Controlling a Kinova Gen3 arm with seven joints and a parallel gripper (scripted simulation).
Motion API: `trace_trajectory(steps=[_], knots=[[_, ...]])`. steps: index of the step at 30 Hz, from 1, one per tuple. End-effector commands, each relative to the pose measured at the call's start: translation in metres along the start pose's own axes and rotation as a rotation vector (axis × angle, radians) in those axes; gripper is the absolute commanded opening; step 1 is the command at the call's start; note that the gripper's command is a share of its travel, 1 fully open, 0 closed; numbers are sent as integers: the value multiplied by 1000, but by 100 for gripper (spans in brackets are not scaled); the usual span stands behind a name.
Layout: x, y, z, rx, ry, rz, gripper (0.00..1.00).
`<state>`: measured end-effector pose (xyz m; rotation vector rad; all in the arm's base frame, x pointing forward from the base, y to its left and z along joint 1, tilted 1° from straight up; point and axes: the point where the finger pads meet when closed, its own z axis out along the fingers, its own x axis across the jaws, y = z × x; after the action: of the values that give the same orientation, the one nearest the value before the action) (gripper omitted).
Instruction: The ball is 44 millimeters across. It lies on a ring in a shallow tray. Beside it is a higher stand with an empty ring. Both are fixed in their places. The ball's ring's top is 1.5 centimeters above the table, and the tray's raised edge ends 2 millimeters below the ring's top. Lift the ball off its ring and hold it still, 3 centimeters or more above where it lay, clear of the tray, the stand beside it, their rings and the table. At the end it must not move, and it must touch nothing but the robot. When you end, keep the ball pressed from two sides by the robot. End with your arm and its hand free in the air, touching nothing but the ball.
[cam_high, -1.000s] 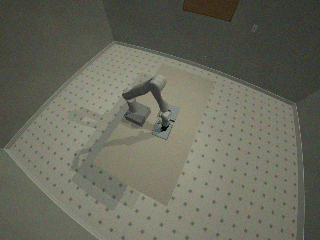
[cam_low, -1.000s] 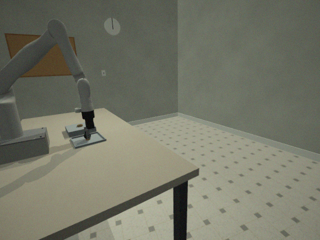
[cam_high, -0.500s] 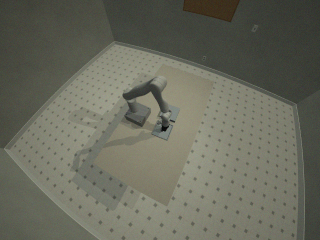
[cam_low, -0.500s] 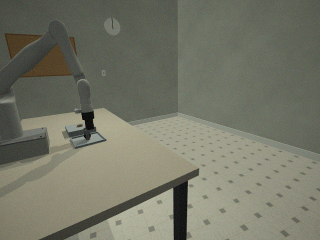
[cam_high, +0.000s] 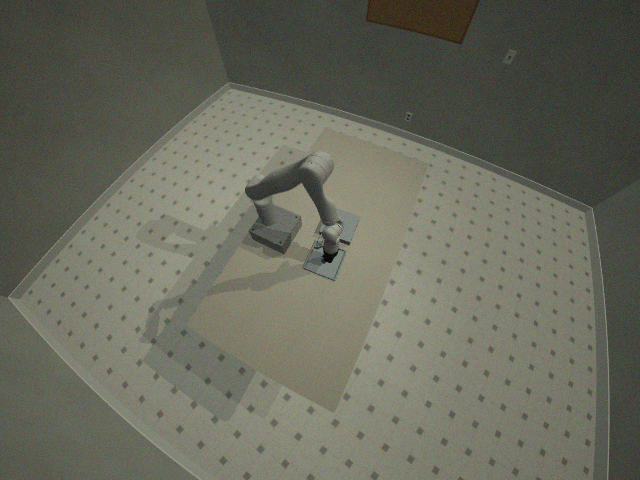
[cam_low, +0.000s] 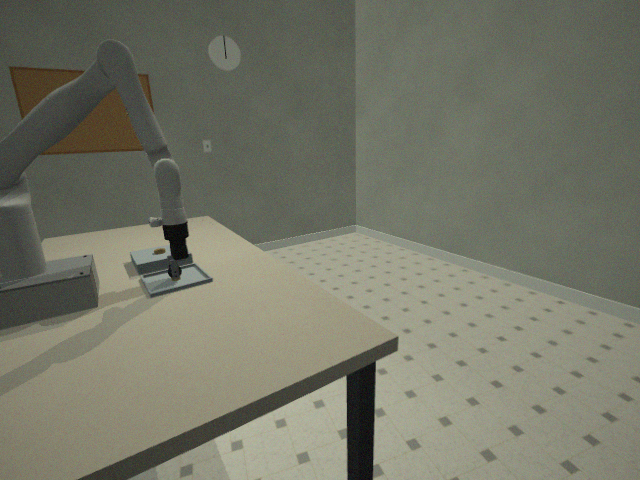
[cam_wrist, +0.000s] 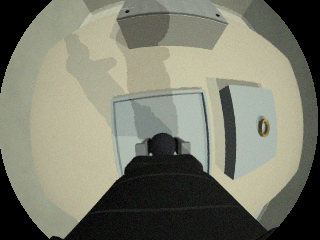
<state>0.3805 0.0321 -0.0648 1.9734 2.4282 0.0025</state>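
Pinching dark ball (cam_wrist: 162, 143) from 2 sides, jaws low inside shallow tray (cam_wrist: 127, 134) on worktop (cam_low: 248, 330). Grasp done; ball apparently on its ring, unlifted. Left: raise clear, hold still.

The white arm (cam_low: 135, 100) bends at a high elbow, forearm slanting down and forward; its gripper (cam_low: 174, 272) is closed on the ball (cam_wrist: 162, 143).
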Motion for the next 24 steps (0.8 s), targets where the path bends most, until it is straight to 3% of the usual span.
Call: trace_trajectory(steps=[1, 17, 24], knots=[[0, 1, 1, -5, 1, 5, 0], [0, 1, 0, -5, 1, 5, 0], [0, 1, -40, -5, 1, 5, 0]])
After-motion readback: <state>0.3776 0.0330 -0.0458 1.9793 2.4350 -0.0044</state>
